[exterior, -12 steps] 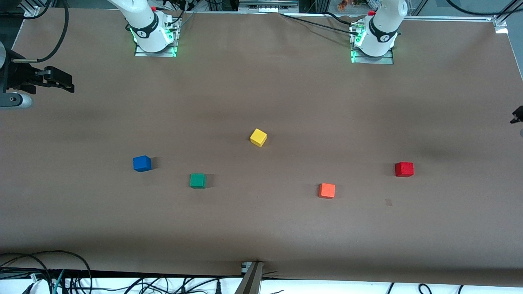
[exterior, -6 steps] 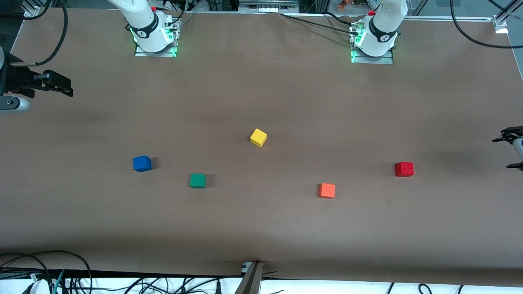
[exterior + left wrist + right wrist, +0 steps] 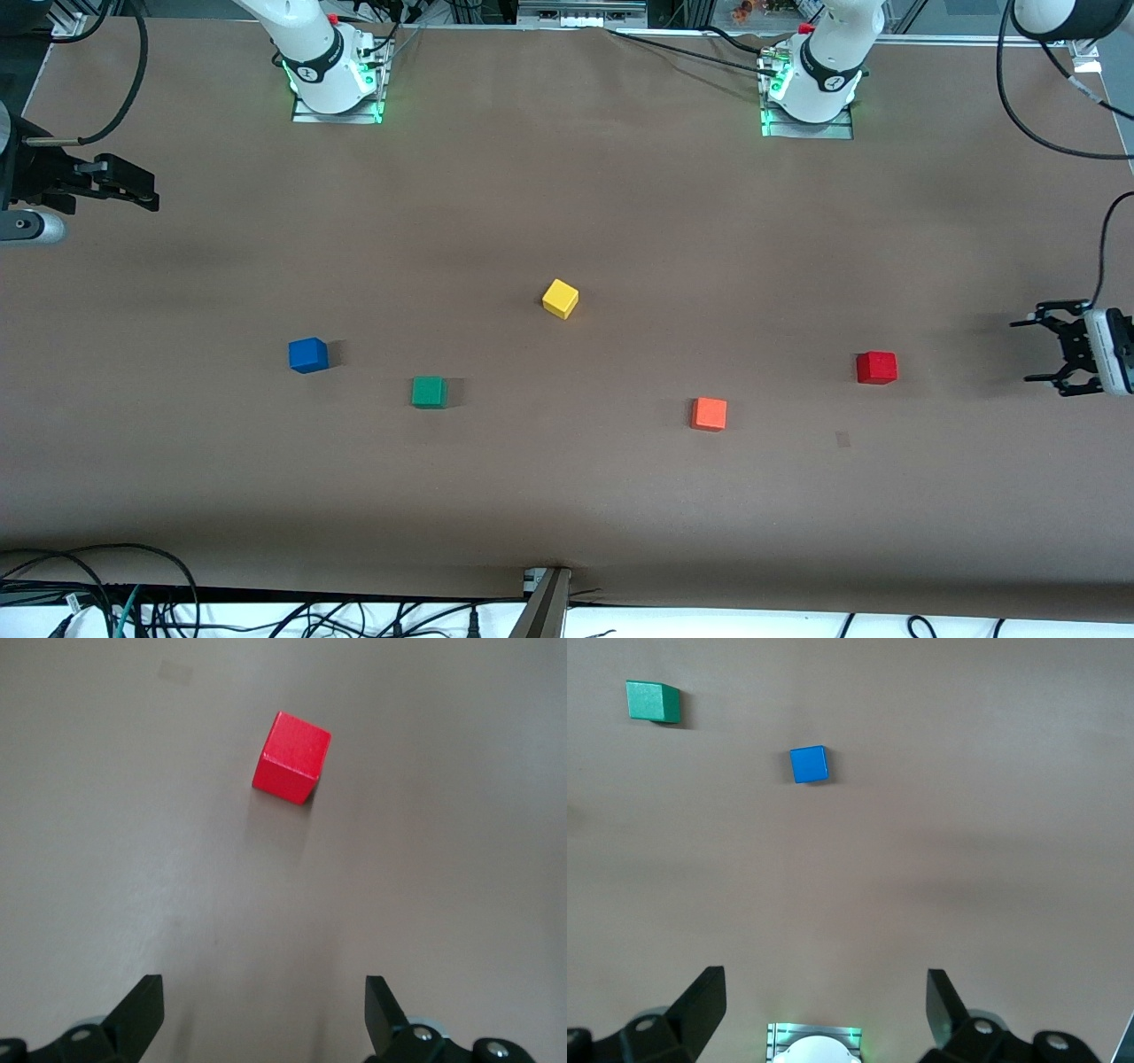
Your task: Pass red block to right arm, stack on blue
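— What lies lowest in the front view, closest to the camera?

— The orange block (image 3: 709, 414), lower right of centre on the brown tabletop (image 3: 567, 496). Slightly higher in the frame sits the green block (image 3: 429, 392), left of centre.

— And the task's cubes?

— The red block (image 3: 876, 367) rests on the tabletop at the right of the frame, untouched. The blue block (image 3: 307, 354) sits at the left, well apart from it. The yellow block (image 3: 560, 299) is higher up, near the middle.

— Where is the left tool?

— The left tool (image 3: 1045, 348) hangs at the right edge of the frame, beside the red block, fingers spread wide and holding nothing. Its wrist view shows the red block (image 3: 291, 757) ahead of the parted fingertips.

— The right tool?

— The right tool (image 3: 133, 182) is at the upper left edge of the frame; its arm waits. Its fingers are parted, and it holds nothing.
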